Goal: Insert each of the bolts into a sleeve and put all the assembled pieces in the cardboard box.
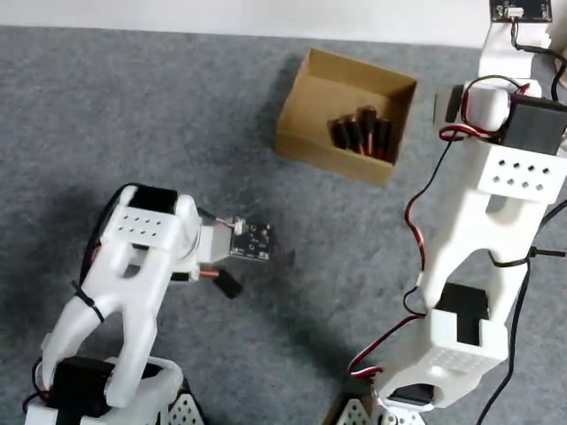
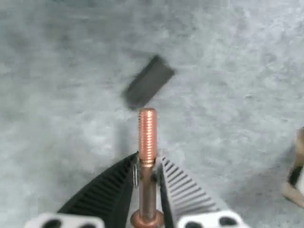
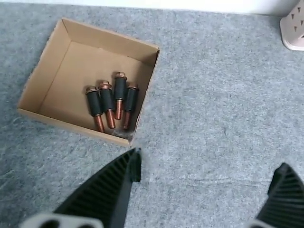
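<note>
My left gripper (image 2: 146, 166) is shut on a copper bolt (image 2: 147, 137), clamped near its head. The bolt's threaded end points at a black sleeve (image 2: 149, 80) lying on the grey carpet just beyond its tip. From above, the bolt (image 1: 210, 273) and the sleeve (image 1: 230, 285) lie close together under the left arm's wrist. The cardboard box (image 1: 297, 115) stands at the back with several assembled pieces (image 1: 363, 133) inside. My right gripper (image 3: 209, 165) hangs open and empty above the carpet, near the box (image 3: 42, 80) and its sleeved bolts (image 3: 111, 99).
Grey carpet covers the table. The right arm (image 1: 478, 266) stretches along the right side, with red wires. A white base (image 3: 294, 28) stands at the edge of the right wrist view. Bare carpet lies between the left gripper and the box.
</note>
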You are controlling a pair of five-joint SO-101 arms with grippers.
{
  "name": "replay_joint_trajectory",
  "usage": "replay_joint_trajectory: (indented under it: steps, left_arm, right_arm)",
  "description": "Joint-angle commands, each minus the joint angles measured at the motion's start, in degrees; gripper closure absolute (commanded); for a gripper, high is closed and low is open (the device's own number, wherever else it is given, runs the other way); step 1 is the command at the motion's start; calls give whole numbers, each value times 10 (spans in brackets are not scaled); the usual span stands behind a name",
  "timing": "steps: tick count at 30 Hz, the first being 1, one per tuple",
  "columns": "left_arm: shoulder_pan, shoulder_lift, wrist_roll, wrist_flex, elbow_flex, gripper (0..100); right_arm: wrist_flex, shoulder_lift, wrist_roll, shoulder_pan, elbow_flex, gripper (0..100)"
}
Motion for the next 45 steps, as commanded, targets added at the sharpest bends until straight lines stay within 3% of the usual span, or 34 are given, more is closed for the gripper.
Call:
replay_joint_trajectory:
  steps: [1,6,14,16,19,21,28,40,45]
  left_arm:
    - [-11,-7,83,-36,-47,800]
    - [-5,-8,402,-134,-48,752]
    - [-10,-8,1109,-150,-15,752]
    - [-15,-7,1244,-148,14,752]
    - [-42,-7,1376,-150,67,748]
    - [-44,-8,1414,-150,85,748]
    - [-47,-3,1416,-153,129,747]
    - [-79,-3,1461,-353,214,751]
    - [-91,-3,1461,-366,213,751]
  right_arm:
    - [9,-23,-6,5,1,612]
    - [9,-23,-5,5,1,612]
    - [9,-23,-4,5,1,612]
    - [9,-23,-4,5,1,612]
    - [9,-23,-4,5,1,612]
    - [9,-23,-4,5,1,612]
    - [9,-23,-5,6,2,612]
    - [10,-23,-5,31,2,612]
    - [10,-23,-4,42,2,612]
